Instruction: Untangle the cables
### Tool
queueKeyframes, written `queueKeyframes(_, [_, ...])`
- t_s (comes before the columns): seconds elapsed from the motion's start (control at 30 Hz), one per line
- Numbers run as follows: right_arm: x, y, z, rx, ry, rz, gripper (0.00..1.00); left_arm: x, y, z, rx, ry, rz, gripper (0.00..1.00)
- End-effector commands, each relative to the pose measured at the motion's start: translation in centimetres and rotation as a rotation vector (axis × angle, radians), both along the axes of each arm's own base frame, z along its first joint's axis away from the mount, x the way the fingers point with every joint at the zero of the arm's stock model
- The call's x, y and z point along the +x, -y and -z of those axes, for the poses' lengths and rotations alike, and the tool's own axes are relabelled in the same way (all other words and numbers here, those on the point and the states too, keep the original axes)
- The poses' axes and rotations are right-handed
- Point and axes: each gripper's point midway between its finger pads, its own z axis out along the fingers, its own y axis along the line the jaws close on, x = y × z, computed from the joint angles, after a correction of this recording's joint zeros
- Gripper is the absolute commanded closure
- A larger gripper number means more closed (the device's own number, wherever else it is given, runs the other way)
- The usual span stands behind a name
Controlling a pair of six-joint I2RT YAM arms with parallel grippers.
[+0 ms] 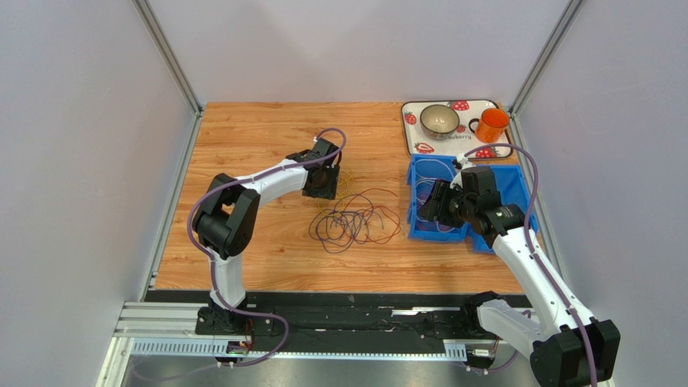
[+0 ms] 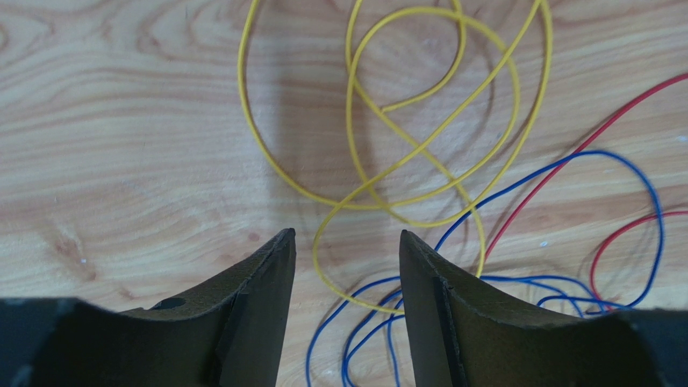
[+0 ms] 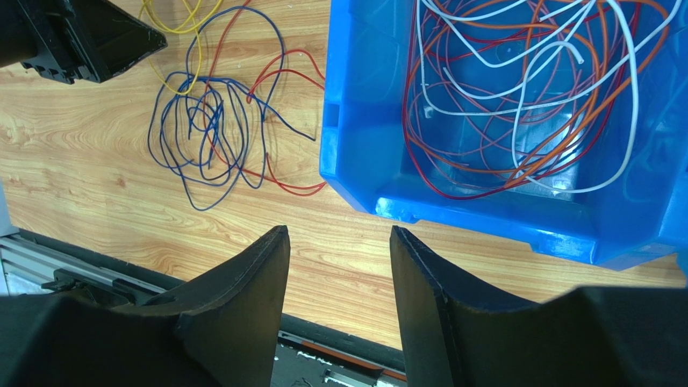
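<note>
The cables (image 1: 355, 219) lie in a loose tangle on the wooden table, blue, red and yellow loops crossing each other (image 3: 214, 121). My left gripper (image 1: 323, 187) hovers at the tangle's far left edge. In the left wrist view it (image 2: 347, 234) is open over a yellow cable (image 2: 343, 201), with blue (image 2: 602, 152) and red (image 2: 638, 107) strands to the right; nothing is pinched. More cables (image 3: 517, 89), orange, red and white, fill the blue bin (image 3: 476, 214). My right gripper (image 3: 339, 230) is open and empty, near the bin's left side (image 1: 428, 205).
A blue bin (image 1: 517, 189) stands at the right of the table. Behind it a strawberry-print tray (image 1: 420, 129) carries a bowl (image 1: 440, 121) and an orange mug (image 1: 491, 125). Grey walls close in both sides. A black rail runs along the near edge.
</note>
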Motion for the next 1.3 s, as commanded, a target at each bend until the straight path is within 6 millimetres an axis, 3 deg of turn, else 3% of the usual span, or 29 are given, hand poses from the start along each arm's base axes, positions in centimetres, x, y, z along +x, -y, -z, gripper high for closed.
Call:
queueKeyframes(0.0, [0.7, -0.5, -0.9, 0.019, 0.048, -0.019, 0.47, 0.8, -1.0, -2.7, -0.015, 0.08, 0.0, 0.41])
queueKeyframes(0.73, [0.6, -0.5, -0.6, 0.02, 0.035, -0.019, 0.48, 1.8, -0.2, -0.6, -0.015, 0.016, 0.03, 0.63])
queueKeyframes(0.9, [0.4, -0.4, -0.7, 0.02, 0.038, -0.016, 0.48, 1.9, -0.1, -0.7, -0.021, 0.014, 0.033, 0.79])
queueKeyframes(0.93, [0.4, -0.4, -0.7, 0.022, 0.037, -0.016, 0.48, 1.9, 0.0, -0.7, -0.021, 0.014, 0.032, 0.84])
queueKeyframes(0.97, [0.4, -0.4, -0.7, 0.022, 0.038, -0.015, 0.48, 1.8, 0.0, -0.8, -0.022, 0.012, 0.031, 0.98])
queueKeyframes(1.0, [0.3, -0.4, -0.7, 0.022, 0.037, -0.016, 0.48, 1.8, 0.0, -0.9, -0.024, 0.015, 0.031, 1.0])
queueKeyframes(1.1, [0.3, -0.5, -0.9, 0.027, 0.041, -0.016, 0.48, 1.6, 0.0, -2.4, -0.032, 0.019, 0.034, 1.0])
queueKeyframes(1.2, [0.3, -0.5, -1.5, 0.036, 0.052, -0.014, 0.48, 1.4, 0.2, -6.6, -0.07, 0.054, 0.039, 1.0])
queueKeyframes(1.27, [0.3, -0.6, -1.8, 0.043, 0.058, -0.011, 0.48, 1.6, 0.7, -11.8, -0.136, 0.134, 0.052, 1.0])
